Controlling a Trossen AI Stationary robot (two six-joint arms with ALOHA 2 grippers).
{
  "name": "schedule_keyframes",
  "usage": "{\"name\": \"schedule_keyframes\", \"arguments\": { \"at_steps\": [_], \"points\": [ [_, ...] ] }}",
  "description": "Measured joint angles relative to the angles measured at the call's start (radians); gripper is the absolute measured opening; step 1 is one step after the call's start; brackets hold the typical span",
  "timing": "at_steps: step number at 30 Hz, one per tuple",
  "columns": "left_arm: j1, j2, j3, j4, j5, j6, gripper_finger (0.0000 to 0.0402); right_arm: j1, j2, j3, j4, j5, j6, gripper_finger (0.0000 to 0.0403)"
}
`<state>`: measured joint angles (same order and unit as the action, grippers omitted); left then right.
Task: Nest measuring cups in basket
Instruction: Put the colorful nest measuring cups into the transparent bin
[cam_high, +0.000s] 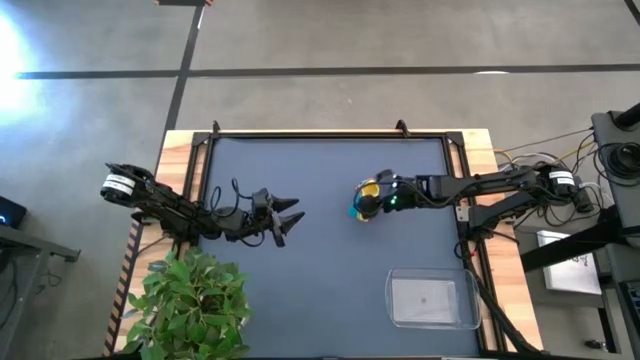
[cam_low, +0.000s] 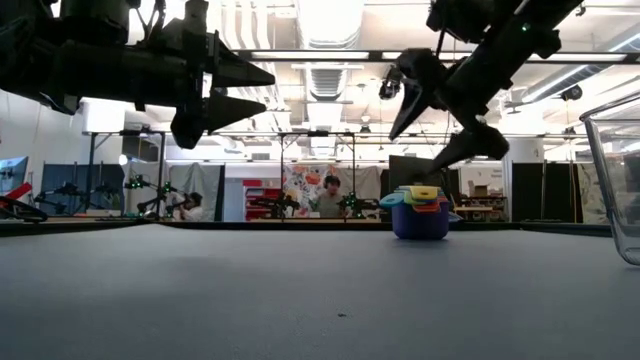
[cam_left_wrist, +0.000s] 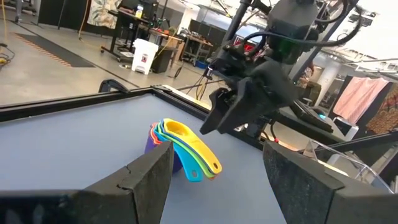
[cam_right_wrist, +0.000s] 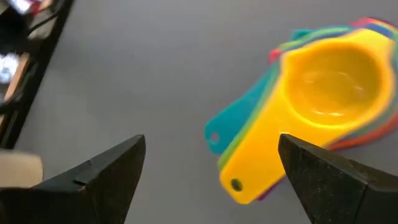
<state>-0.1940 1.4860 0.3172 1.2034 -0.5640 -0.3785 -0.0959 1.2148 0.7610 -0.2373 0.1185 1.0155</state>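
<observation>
The measuring cups already sit nested in one stack, yellow cup on top, standing on the dark mat near the table's middle and a little toward the right arm's side; what seems left is to carry the stack into the basket, which lies apart from it at the mat's near right corner with nothing visible inside. The right gripper hangs directly above the stack with its fingers spread wide and nothing between them, the fanned handles lying in the gap below. The left gripper waits over the mat's left half, well clear of the cups, its fingers likewise apart and holding nothing. Open mat lies all around the stack, and the stretch between it and the basket is bare, so the carry looks unobstructed. The edges to mind are the basket's clear upright wall, which the stack must clear, and the raised frame bordering the mat. A potted plant stands at the left near corner, far from that path.
</observation>
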Motion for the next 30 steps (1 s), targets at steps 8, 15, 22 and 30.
{"name": "schedule_keyframes", "arguments": {
  "at_steps": [8, 15, 22, 30],
  "points": [
    [0.0, 0.0, 0.002, -0.007, 0.0, 0.002, 0.0232, -0.007, -0.001, 0.008, 0.059, 0.013, -0.007, 0.0348],
    [0.0, 0.0, 0.011, -0.017, 0.0, 0.007, 0.0232, -0.007, 0.001, 0.082, -0.1, 0.02, 0.119, 0.0348],
    [0.0, 0.0, 0.011, -0.018, 0.0, 0.007, 0.0232, 0.016, 0.085, 0.243, -0.438, 0.127, 0.209, 0.0348],
    [0.0, 0.0, 0.011, -0.019, 0.0, 0.01, 0.0232, 0.034, 0.298, 0.429, -0.531, 0.144, 0.218, 0.0348]
  ]
}}
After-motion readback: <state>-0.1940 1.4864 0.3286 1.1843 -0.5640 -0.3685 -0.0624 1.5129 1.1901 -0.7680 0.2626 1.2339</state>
